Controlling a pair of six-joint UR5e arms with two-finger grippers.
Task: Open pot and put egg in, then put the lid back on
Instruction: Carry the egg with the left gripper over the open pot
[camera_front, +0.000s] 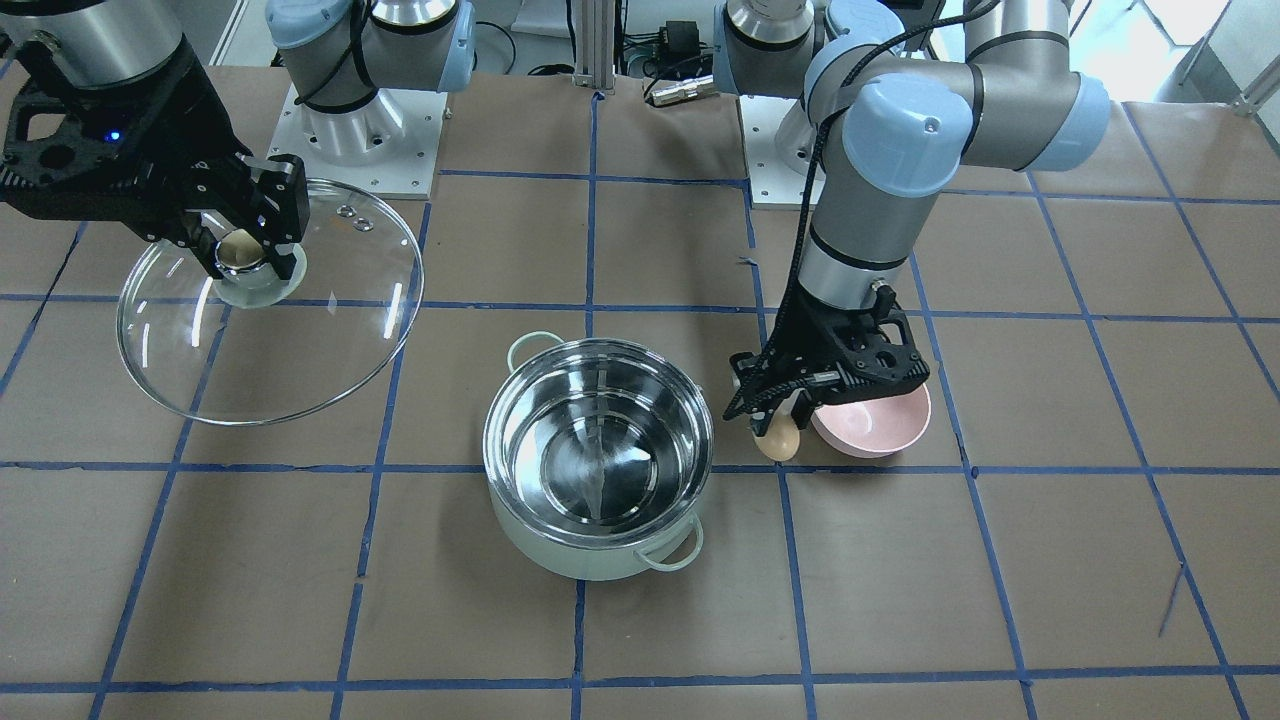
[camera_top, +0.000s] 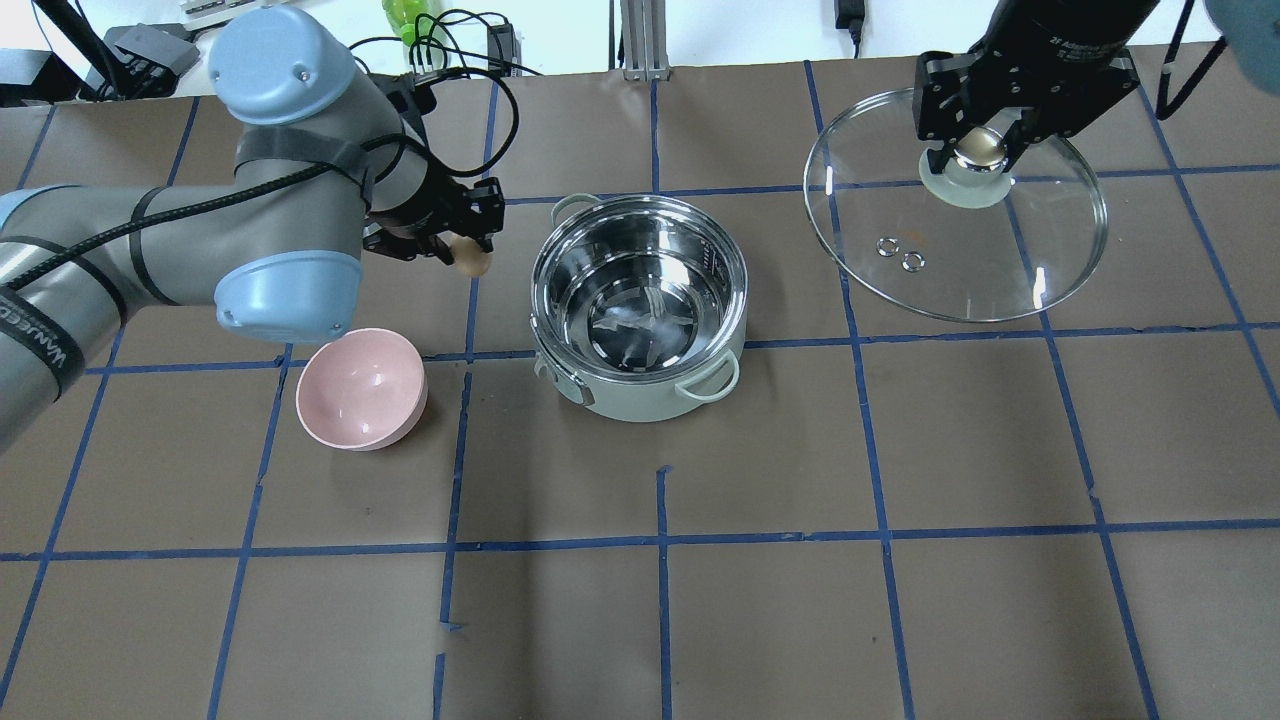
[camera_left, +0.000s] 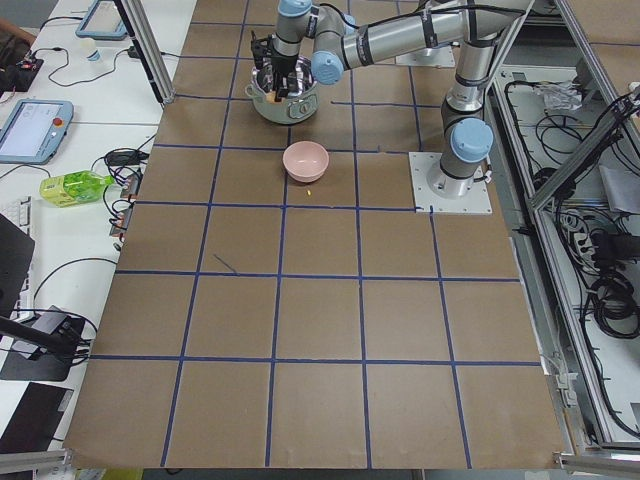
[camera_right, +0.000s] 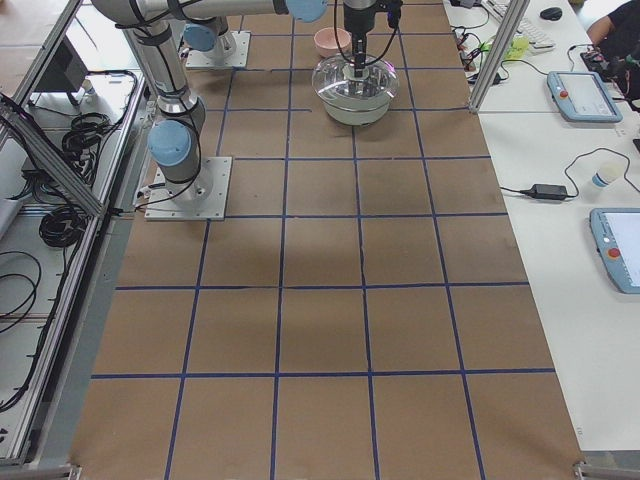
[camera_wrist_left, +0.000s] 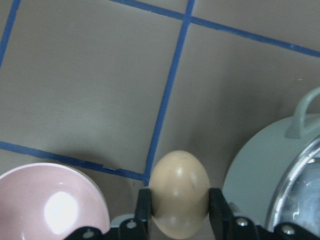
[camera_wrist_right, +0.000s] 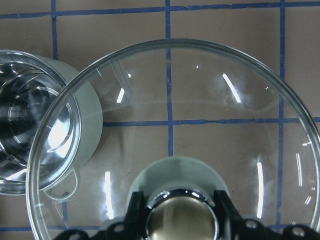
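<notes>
The left gripper pinches the light, smooth, brittle egg gently across its widest part, between the pink bowl and the open pot, while the right gripper clamps the knob of the heavier, breakable glass lid, held aside.

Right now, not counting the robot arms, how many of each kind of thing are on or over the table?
Pot: 1
Egg: 1
Lid: 1
Bowl: 1
Total: 4
</notes>
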